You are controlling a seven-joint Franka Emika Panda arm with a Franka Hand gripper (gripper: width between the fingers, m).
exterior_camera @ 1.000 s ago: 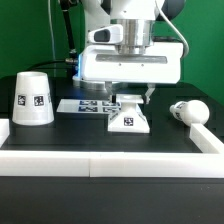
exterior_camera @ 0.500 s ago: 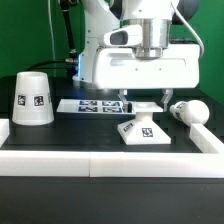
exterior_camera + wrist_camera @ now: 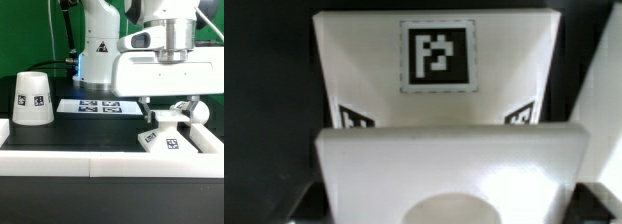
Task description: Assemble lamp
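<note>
The low angular base block [image 3: 164, 138] sits on the black table near the front right corner of the white border. My gripper [image 3: 166, 117] stands over it with a finger on each side and is shut on it. In the wrist view the base block [image 3: 438, 60] fills the picture, tag up, between my gripper's [image 3: 446, 208] dark fingers. The ball-shaped bulb [image 3: 198, 107] lies just behind on the exterior view's right, partly hidden by my fingers. The cone shade [image 3: 33, 98] stands on the exterior view's left.
The marker board [image 3: 97, 105] lies flat at the back middle. A white border wall [image 3: 90, 160] runs along the front and up the right side [image 3: 208, 135]. The robot pedestal [image 3: 97, 50] stands behind the marker board.
My gripper has moved toward the exterior view's right and nearer the front wall, and the base block has moved with it. The shade and bulb have not moved.
</note>
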